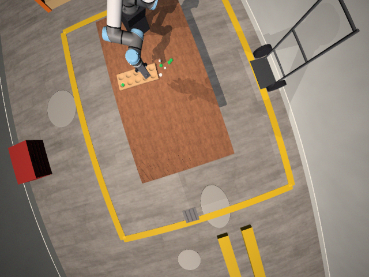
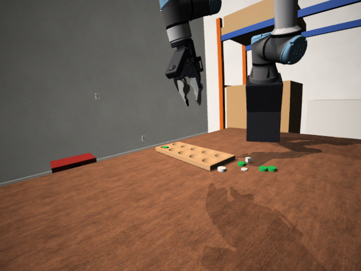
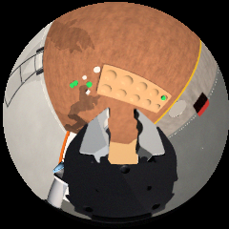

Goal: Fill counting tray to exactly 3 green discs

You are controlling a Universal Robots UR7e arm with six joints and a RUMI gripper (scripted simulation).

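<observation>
The tan counting tray (image 1: 134, 84) (image 2: 195, 162) (image 3: 115, 84) lies on the table with one green disc (image 1: 122, 85) (image 2: 165, 147) (image 3: 163, 97) in a corner pocket at its far end from the loose pieces. The other pockets that show are empty; my arm hides part of the tray in the top view. One loose green disc (image 1: 161, 65) (image 2: 241, 163) (image 3: 89, 84) lies beside the tray's other end. Two more green discs lie farther out, touching or nearly so. My gripper (image 2: 193, 104) (image 3: 121, 109) is partly open and empty, high above the table.
A white disc (image 1: 160, 74) (image 2: 221, 169) (image 3: 96, 70) lies close to the tray's end. A smaller white disc (image 1: 165, 67) (image 2: 243, 169) (image 3: 84, 77) and a white cube (image 1: 159, 60) (image 2: 247, 159) (image 3: 88, 92) lie near the single loose green disc.
</observation>
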